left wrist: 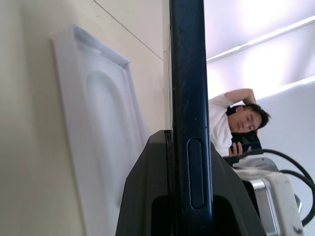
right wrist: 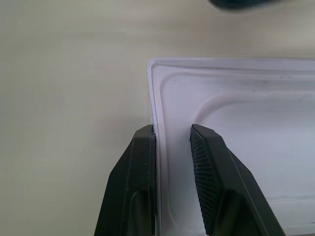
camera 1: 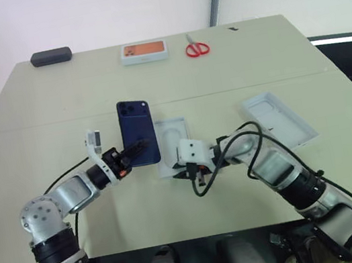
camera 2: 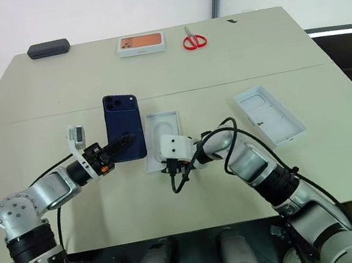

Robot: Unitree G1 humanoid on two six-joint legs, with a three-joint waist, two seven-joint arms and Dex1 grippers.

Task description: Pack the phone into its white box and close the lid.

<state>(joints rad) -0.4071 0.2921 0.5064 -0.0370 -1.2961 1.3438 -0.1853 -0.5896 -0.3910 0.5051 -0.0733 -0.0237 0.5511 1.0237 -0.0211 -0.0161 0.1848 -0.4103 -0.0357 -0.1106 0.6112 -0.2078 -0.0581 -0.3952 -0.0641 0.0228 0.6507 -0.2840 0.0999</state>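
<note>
Left tool (camera 1: 128, 156) is clamped on the phone (camera 1: 138, 131), gripping it by its lower end and holding it up off the worktop (camera 1: 54, 98) with its glossy back and corner cameras facing the head camera. The phone's long axis runs away from the robot, toward the far edge.

Right tool (right wrist: 172, 147) sits just beside it, at the near end of a white tray with an oval recess (camera 1: 174, 142) that lies flat at the middle of the worktop. Its fingers (right wrist: 211, 182) stand a little apart and straddle the tray's thin side rim, one outside and one inside; whether they are actually pinching the rim is hard to tell.

That recessed tray lies immediately to the right of the raised phone, long axis parallel to it, so both arms are close to it for any placing there. A second shallow white tray (camera 1: 277, 119) rests open side up well apart toward the right edge, turned at an angle, nearer the right arm.

Packing has not begun: the phone is in no tray, and nothing is covered yet.
</note>
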